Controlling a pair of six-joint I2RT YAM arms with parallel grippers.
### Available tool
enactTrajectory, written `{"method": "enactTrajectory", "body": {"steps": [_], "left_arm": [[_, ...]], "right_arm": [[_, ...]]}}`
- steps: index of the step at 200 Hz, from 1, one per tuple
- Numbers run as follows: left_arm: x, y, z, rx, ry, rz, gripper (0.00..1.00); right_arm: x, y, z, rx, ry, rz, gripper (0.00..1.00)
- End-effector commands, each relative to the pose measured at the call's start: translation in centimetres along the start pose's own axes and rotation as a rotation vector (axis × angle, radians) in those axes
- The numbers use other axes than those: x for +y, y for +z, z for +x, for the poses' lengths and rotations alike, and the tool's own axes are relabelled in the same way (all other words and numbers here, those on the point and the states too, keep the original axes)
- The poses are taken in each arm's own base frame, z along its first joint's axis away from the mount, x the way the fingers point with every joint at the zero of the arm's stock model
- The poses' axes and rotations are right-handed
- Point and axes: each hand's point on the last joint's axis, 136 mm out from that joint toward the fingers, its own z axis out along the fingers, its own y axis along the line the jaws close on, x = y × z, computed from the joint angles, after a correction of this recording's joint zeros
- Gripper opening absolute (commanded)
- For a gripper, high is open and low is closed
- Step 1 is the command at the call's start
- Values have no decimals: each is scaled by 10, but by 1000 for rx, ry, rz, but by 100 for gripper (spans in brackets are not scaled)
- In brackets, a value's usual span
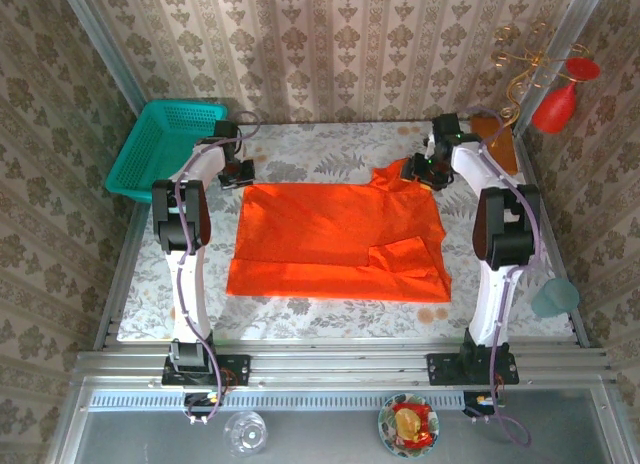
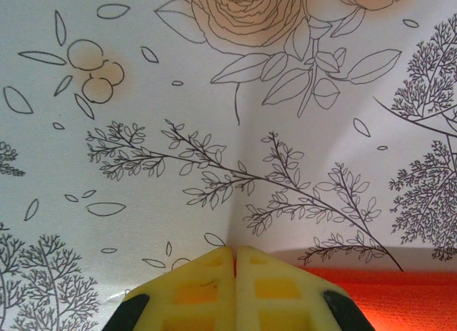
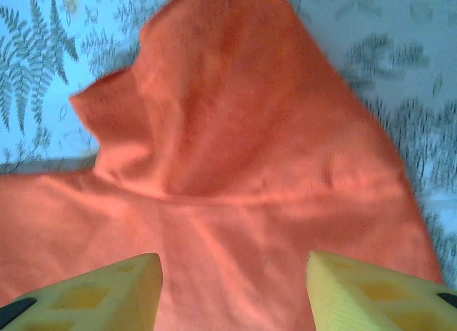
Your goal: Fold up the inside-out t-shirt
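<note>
At the upper left of the top view a teal basket (image 1: 165, 144) was seen tilted at the edge of the counter (image 1: 320, 149). Just to its right, the left tool (image 1: 237, 173) was held low by the upper-left corner of the t-shirt (image 1: 335, 239). In the left wrist view its yellow pads (image 2: 193, 288) were clenched together with no cloth visible between them, and orange cloth was seen only at the lower right of that frame, beside the pads.

The t-shirt was spread flat across the middle of the counter, between the two tools. At the upper right, the right tool (image 1: 430, 171) was poised over a raised, bunched sleeve (image 1: 398, 176). In the right wrist view its fingers (image 3: 107, 288) were spread wide over the cloth, with nothing gripped.

Two risks could be judged from this. If a lift were begun with the left tool shut beside the corner rather than on it, that corner would be left behind and the cloth dragged askew. Were the right tool closed on the bunched sleeve, several layers or only the top one might be pinched, and a crooked fold would result.

The long axis of the t-shirt was laid left to right across the frame. One sleeve was pushed toward the upper right and the other sleeve (image 1: 405, 256) folded in at the lower right, so the collar end was judged to point right and the hem left.
</note>
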Motion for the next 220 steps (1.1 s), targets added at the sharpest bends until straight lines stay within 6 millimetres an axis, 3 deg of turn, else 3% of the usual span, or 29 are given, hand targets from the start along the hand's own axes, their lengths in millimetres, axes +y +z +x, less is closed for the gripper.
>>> {"method": "enactTrajectory", "body": {"steps": [1, 37, 87, 145, 197, 220], "left_arm": [[3, 6, 13, 53, 11, -9, 0], [5, 6, 16, 62, 12, -13, 0], [6, 4, 20, 73, 22, -23, 0], [6, 1, 22, 78, 29, -32, 0], [4, -1, 21, 78, 37, -36, 0], [5, -3, 21, 79, 40, -40, 0]], "right_arm": [[-10, 12, -14, 13, -120, 84, 54], [-11, 33, -47, 5, -188, 117, 51], [-10, 69, -70, 15, -210, 109, 42], [-21, 90, -62, 61, -240, 177, 39], [-33, 106, -50, 104, -269, 234, 25], [-35, 105, -50, 102, -276, 256, 13]]}}
